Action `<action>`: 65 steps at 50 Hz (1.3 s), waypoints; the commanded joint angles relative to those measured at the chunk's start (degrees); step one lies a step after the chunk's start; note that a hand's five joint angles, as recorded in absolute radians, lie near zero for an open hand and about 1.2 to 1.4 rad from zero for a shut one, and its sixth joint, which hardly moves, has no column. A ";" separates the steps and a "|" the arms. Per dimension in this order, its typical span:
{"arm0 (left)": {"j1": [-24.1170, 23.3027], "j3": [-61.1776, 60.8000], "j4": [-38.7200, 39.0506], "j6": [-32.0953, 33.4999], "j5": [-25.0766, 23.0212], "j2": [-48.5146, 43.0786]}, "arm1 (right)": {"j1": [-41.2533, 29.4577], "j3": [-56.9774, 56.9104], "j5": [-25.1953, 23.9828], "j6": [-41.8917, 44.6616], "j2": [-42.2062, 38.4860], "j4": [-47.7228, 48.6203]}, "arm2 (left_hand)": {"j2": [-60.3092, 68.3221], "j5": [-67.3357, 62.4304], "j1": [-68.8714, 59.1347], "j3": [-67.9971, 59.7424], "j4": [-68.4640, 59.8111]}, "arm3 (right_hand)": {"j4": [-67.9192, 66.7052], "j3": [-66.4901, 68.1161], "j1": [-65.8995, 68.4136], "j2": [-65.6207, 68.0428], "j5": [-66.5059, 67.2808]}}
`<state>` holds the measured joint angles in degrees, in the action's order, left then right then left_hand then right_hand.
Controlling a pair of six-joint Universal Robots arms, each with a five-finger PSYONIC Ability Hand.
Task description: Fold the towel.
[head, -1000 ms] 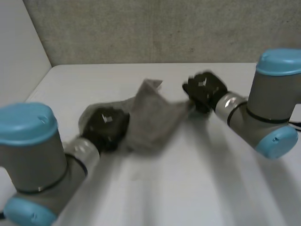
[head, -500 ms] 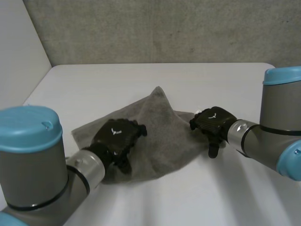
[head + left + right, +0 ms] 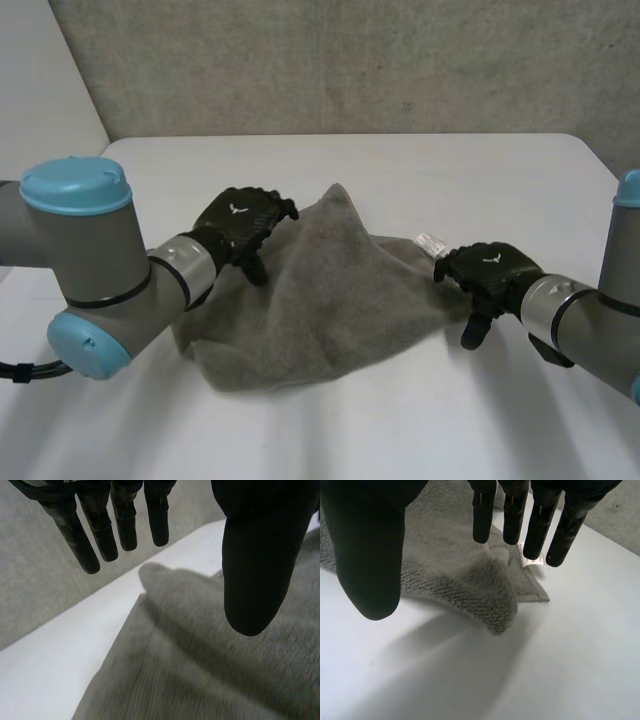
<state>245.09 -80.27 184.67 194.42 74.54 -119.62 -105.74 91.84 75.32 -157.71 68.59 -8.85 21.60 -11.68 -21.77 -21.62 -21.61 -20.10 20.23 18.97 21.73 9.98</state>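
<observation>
Towel: the grey towel (image 3: 330, 300) lies rumpled mid-table (image 3: 450, 170), not flat. One peak stands up on its far side, between the two hands.
Long axis: roughly side to side, from one hand across to the other.
Left hand (image 3: 245, 222): over the towel's far-left edge. Fingers are straight and set apart from the thumb, with nothing between them. Cloth lies under the palm; you cannot tell whether it touches.
Right hand (image 3: 492, 272): at the towel's right corner, the one carrying the white label (image 3: 430, 243). Fingers are straight, the thumb wide of them, holding nothing.
Key relation: the labelled corner lies just ahead of and below the right fingertips, so judge the right hand nearer a clean grasp. The left has a broad stretch of cloth under it.
Arm pose: the forearms come in from the left and right sides, one from each, angled inward toward the towel.
Judgement: expect to flatten before you fold.
</observation>
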 commanded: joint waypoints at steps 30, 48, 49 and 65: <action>23.06 -22.65 -12.14 20.83 -25.32 5.27 | -4.47 6.42 -1.23 -0.23 4.89 3.66 | 15.36 -15.28 -15.19 -15.34 -15.35 | -0.92 0.78 2.04 -0.71 1.04; 20.16 -20.11 -8.80 20.12 -25.15 0.53 | -6.93 7.56 -0.79 -3.83 -1.97 14.65 | 58.40 -58.32 -58.23 -58.38 -58.39 | -2.94 2.80 4.06 1.31 3.06; 20.07 -20.02 -8.80 20.04 -25.15 0.70 | -6.84 7.39 -0.79 -3.40 -3.01 15.78 | 58.40 -58.32 -58.23 -58.38 -58.39 | -3.11 2.97 4.23 1.47 3.22; 19.90 -19.58 -8.80 15.21 -25.06 7.20 | -6.14 3.08 0.97 0.91 -9.01 21.32 | 58.40 -58.32 -58.23 -58.38 -58.39 | -59.90 59.77 61.03 58.27 60.02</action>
<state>264.94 -99.76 175.87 212.33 49.47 -115.85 -112.33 96.39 74.99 -159.58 59.69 10.01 69.60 -59.14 -67.54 -69.49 -69.57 -39.21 39.21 34.30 39.91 28.12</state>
